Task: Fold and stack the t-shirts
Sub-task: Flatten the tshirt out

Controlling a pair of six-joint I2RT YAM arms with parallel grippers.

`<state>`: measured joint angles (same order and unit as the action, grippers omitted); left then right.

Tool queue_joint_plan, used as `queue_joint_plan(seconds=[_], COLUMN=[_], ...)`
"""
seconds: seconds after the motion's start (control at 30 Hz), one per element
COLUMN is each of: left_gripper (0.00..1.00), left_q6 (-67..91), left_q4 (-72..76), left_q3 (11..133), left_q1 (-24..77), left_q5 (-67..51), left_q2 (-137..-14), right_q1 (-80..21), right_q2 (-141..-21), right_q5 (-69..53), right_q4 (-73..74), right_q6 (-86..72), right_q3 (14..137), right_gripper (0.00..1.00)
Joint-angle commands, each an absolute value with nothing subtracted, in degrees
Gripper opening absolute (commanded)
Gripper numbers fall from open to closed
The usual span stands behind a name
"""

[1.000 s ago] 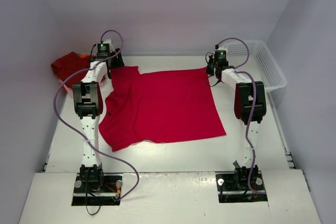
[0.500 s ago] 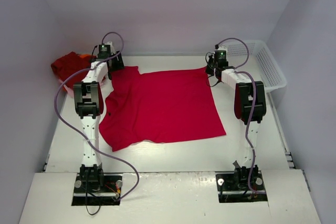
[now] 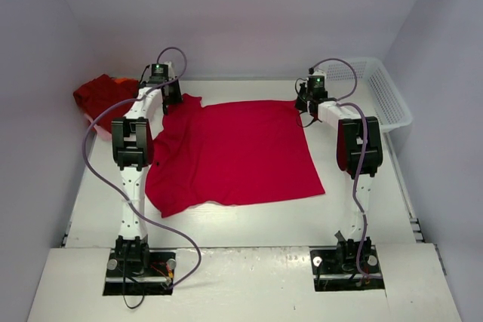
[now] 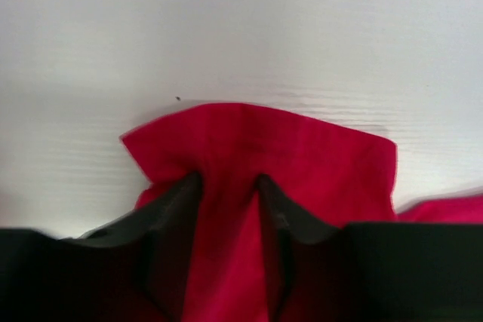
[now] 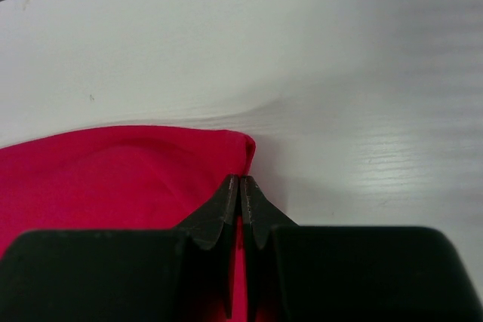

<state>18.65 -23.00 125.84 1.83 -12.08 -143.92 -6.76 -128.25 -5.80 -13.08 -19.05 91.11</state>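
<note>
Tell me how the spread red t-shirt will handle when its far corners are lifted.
The spread t-shirt is probably floppy: it puckers at the left gripper. Likely light: the right gripper pinches just a thin corner. Its wrinkled left side may drag.

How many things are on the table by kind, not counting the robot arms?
Spread red shirt: 1
Red cloth heap: 1, shirts inside cannot be counted
White baskets: 2
Total: 4
</note>
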Motion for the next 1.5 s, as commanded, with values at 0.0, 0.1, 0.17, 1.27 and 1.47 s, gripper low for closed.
queue_joint_plan(seconds=[0.0,0.1,0.17,1.27,1.47], left_gripper=[0.23,0.1,0.01,0.0,0.0], left_q6=[18.19,18.19,18.19,22.58,23.12], left_q4=[-23.91,-23.99,-24.17,-19.77,-18.54], left_q3=[128.67,127.88,127.36,119.09,114.09], left_q1=[2.55,2.64,2.64,4.57,6.33], left_q5=[-11.78,-11.51,-11.16,-9.67,-8.17], left_q2=[-142.74,-142.21,-142.03,-122.35,-117.95], right_q1=[-6.5,-6.5,-6.5,-6.68,-7.38], right_q2=[-125.07,-124.89,-124.89,-111.63,-107.5], right_q5=[-6.06,-6.15,-6.24,-8.52,-8.0], right_q4=[-16.52,-16.61,-16.52,-15.82,-15.64], right_q6=[-19.34,-19.42,-19.51,-20.13,-20.3], right_q3=[91.58,91.76,91.76,90.44,87.11], right_gripper=[0.0,0.0,0.0,0.0,0.0])
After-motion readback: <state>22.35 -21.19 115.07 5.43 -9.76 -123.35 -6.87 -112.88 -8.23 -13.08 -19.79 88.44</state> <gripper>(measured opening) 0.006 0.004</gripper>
